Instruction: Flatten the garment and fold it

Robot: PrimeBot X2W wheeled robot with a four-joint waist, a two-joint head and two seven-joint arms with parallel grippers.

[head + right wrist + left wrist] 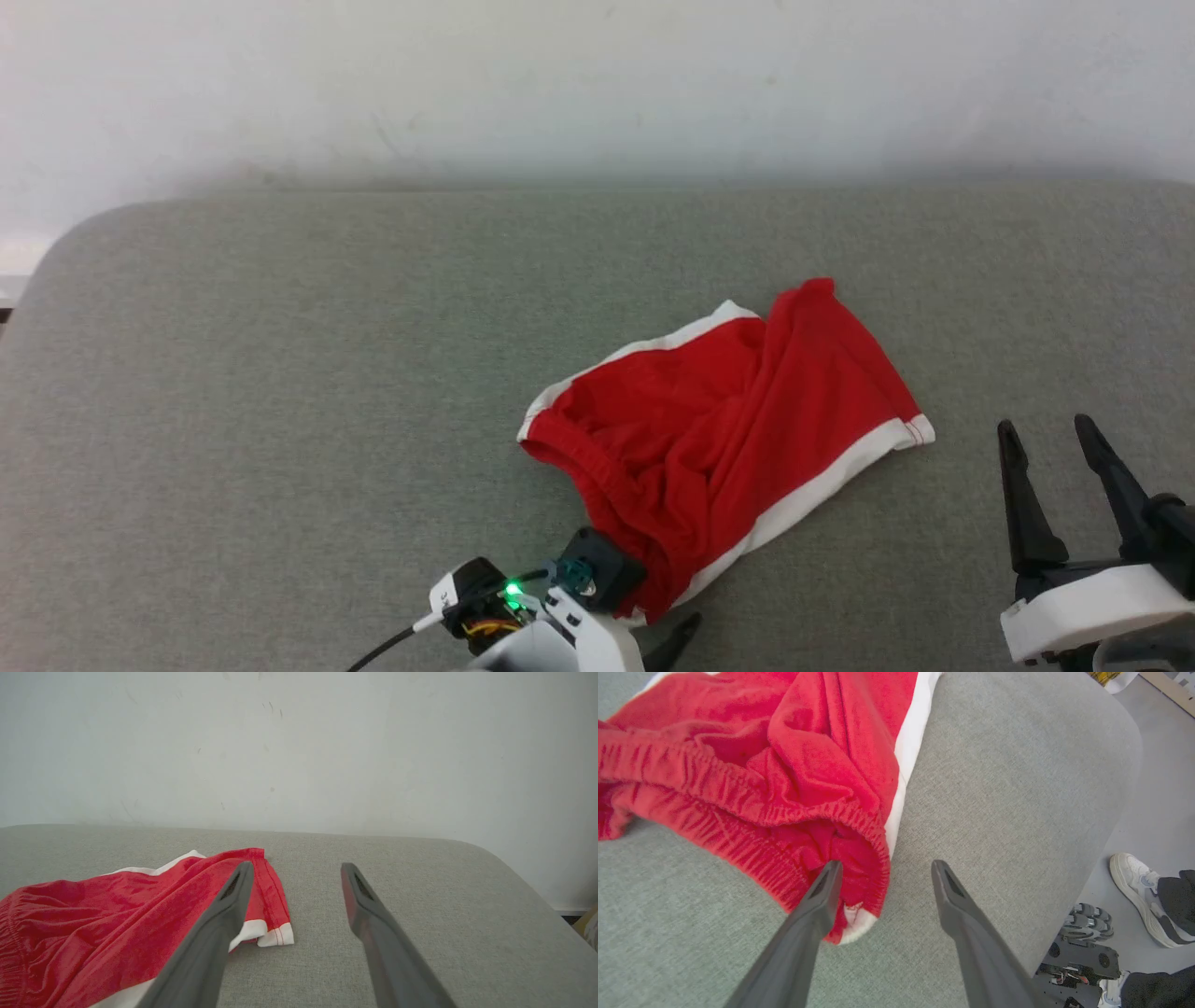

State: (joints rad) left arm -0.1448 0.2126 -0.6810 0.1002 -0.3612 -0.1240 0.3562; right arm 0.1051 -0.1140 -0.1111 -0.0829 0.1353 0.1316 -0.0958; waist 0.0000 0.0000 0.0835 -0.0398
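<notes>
The garment (728, 420), red shorts with white side stripes, lies crumpled on the grey cushion (280, 373), waistband toward me and hems to the far right. My left gripper (885, 868) stands open at the near waistband corner. Its left finger (817, 905) rests against the gathered elastic of the garment (761, 756) and its right finger is over bare cushion. In the head view one of its fingertips (689, 623) pokes out beside the white stripe. My right gripper (1045, 426) is open and apart from the cloth, to the right of the hem. Its own view has the gripper (296, 866) above the cushion, beside the garment's (117, 914) hem corner.
A pale wall (560, 75) rises behind the cushion. In the left wrist view the cushion's rounded edge (1125, 765) drops to the floor, where a person's white shoe (1134, 882) and part of the robot's base (1083, 947) stand. Bare cushion stretches to the left of the shorts.
</notes>
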